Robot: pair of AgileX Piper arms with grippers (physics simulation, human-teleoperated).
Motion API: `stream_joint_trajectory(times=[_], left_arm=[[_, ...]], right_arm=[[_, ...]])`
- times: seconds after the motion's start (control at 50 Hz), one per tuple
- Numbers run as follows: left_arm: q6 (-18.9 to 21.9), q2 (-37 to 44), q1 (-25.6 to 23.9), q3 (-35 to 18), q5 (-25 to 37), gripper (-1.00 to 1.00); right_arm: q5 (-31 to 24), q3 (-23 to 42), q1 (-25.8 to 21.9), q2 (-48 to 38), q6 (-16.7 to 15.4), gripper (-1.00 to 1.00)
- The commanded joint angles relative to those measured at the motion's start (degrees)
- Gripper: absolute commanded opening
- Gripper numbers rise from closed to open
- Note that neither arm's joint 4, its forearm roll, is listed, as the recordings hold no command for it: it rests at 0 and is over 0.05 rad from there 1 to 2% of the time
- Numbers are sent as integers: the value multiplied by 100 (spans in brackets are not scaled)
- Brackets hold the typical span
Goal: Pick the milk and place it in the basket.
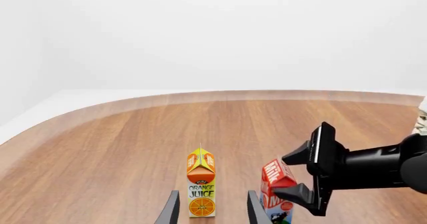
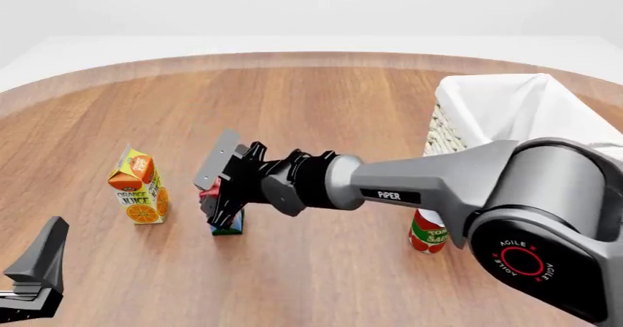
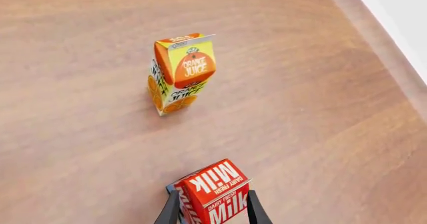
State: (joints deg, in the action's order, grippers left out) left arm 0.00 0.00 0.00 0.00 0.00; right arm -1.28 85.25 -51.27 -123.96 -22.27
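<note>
Milk stands upright on the worktop, left of centre toward the near edge, with the juice near it on the left-edge side and the basket well apart at the right edge. Right arm's fingers stand wide open, one on each side of the carton's top, not closed on it; left arm's fingers stand apart, holding nothing. Judgement: carton likely light with thin walls that dent and slick printed faces, so hold flat opposite faces mid-body with moderate squeeze.
</note>
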Motion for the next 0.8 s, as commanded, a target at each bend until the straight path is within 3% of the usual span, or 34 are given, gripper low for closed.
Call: stream_joint_trajectory(times=[0.02, 0.48, 0.5, 0.8], left_arm=[[0, 0, 0, 0, 0, 100], [0, 0, 0, 0, 0, 100], [0, 0, 0, 0, 0, 100], [0, 0, 0, 0, 0, 100]], right_arm=[[61, -123, 7, -238, 52, 100], [239, -192, 88, -316, 117, 100], [255, -198, 80, -331, 123, -100], [404, -309, -40, -342, 99, -100]])
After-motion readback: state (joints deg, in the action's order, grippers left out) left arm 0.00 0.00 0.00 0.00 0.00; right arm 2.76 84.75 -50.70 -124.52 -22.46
